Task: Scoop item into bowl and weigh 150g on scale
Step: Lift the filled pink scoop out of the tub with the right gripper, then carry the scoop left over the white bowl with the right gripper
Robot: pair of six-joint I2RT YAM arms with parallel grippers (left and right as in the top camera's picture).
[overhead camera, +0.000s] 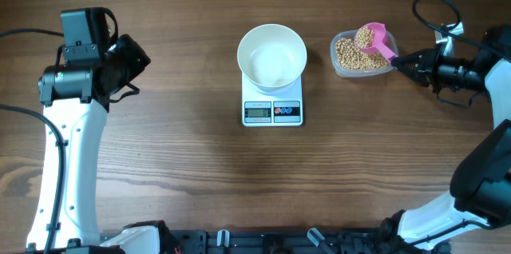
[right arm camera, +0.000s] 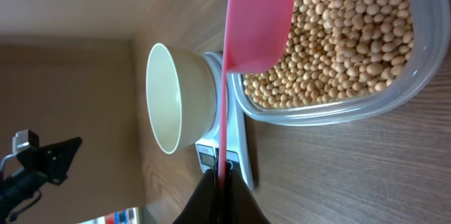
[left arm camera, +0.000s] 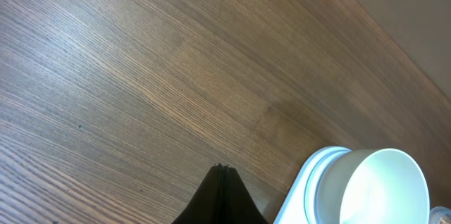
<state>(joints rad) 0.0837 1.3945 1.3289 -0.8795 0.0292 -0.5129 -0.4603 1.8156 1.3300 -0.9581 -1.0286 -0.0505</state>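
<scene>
The white bowl (overhead camera: 272, 56) stands empty on the white scale (overhead camera: 272, 110) at the table's middle; both also show in the right wrist view, the bowl (right arm camera: 176, 98) on the scale (right arm camera: 232, 150). Right of them a clear tub (overhead camera: 361, 56) holds tan beans (right arm camera: 345, 34). My right gripper (overhead camera: 397, 62) is shut on the handle of a pink scoop (overhead camera: 374, 38), whose cup holds beans and hangs over the tub. The pink scoop (right arm camera: 257, 20) shows at the top middle of the right wrist view. My left gripper (overhead camera: 134, 56) is shut and empty, left of the bowl (left arm camera: 377, 189).
The wooden table (overhead camera: 184, 158) spreads around the scale. The left arm's white link (overhead camera: 68, 166) runs along the left side. The right arm (overhead camera: 487, 166) curves down the right edge with a black cable above it.
</scene>
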